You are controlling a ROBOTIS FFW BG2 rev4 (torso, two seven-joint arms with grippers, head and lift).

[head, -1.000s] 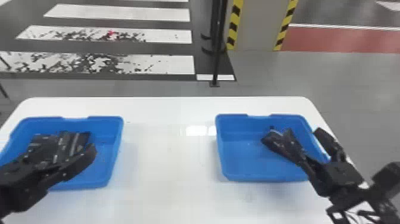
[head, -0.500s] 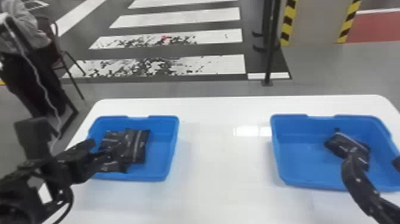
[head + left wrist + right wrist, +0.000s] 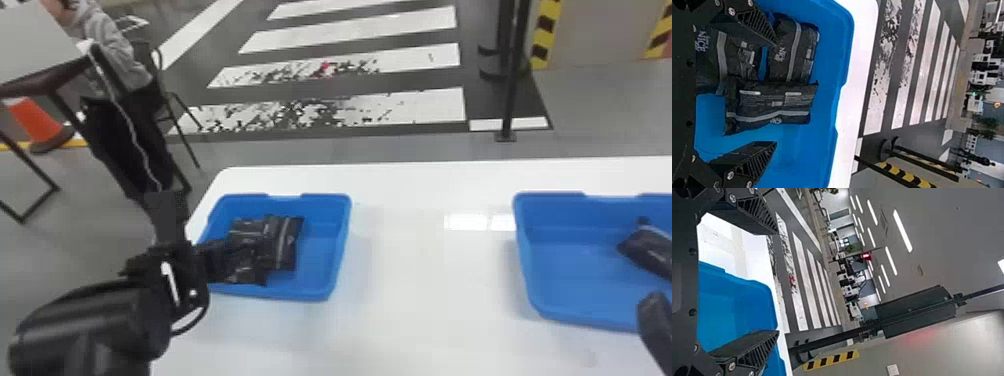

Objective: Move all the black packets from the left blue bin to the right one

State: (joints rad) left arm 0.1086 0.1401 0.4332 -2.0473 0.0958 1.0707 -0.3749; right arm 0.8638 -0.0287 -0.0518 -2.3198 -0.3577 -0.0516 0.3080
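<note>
My left gripper point(image 3: 180, 272) is at the left side of the left blue bin point(image 3: 337, 250), partly over its edge. Inside that bin lie several black packets point(image 3: 285, 245), overlapping. In the left wrist view, my left gripper point(image 3: 775, 94) is open above them, one black packet point(image 3: 770, 103) lying crosswise between its fingers, not gripped. My right gripper point(image 3: 655, 325) is at the right edge, by the front of the right blue bin point(image 3: 525, 260), where a black packet point(image 3: 650, 247) lies. The right wrist view has my right gripper point(image 3: 777, 283) open with nothing held, beside the right bin's wall point(image 3: 766, 301).
A white table point(image 3: 425, 300) carries both bins, with a wide stretch of its top between them. Beyond its far edge a thin black post point(image 3: 510, 90) stands on the floor. A chair point(image 3: 175, 105) and an orange cone point(image 3: 35, 122) are behind at the left.
The head view has turned left, so both bins sit farther right in it. My right gripper has come away from the packet in the right bin. The left gripper has shifted toward the left bin's outer side.
</note>
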